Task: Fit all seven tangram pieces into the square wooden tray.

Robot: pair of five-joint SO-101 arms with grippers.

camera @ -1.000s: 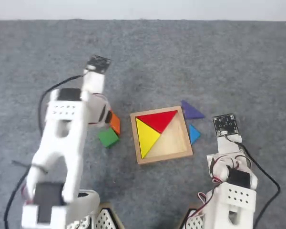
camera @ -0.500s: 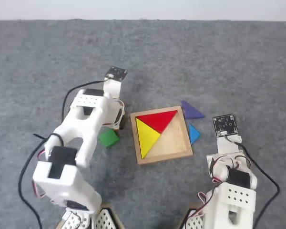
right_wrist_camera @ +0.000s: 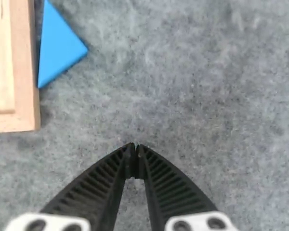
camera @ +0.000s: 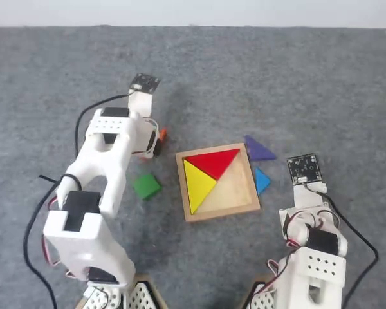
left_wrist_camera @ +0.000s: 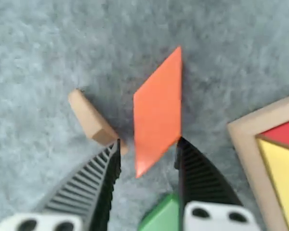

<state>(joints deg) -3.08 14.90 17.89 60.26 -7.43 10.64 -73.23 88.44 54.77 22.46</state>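
The square wooden tray lies on the grey worktop between the two arms. Inside it the red triangle fills the far part and the yellow triangle the left part, a short edge of each touching; the rest of the tray floor is bare wood.

Just off the tray's far left corner, the left tool stands released around the orange parallelogram. One finger touches the piece's edge and the other stands slightly apart from it. The piece may be tipped up off the worktop, though the wrist view does not settle that. A tan piece lies just beside the orange one, on the side away from the tray. The green piece sits near the tray's left side.

The purple triangle lies just beyond the tray's far right corner, and the blue triangle is close against the tray's right side. The right tool is clenched on nothing, low over the worktop near the tray's near right corner.
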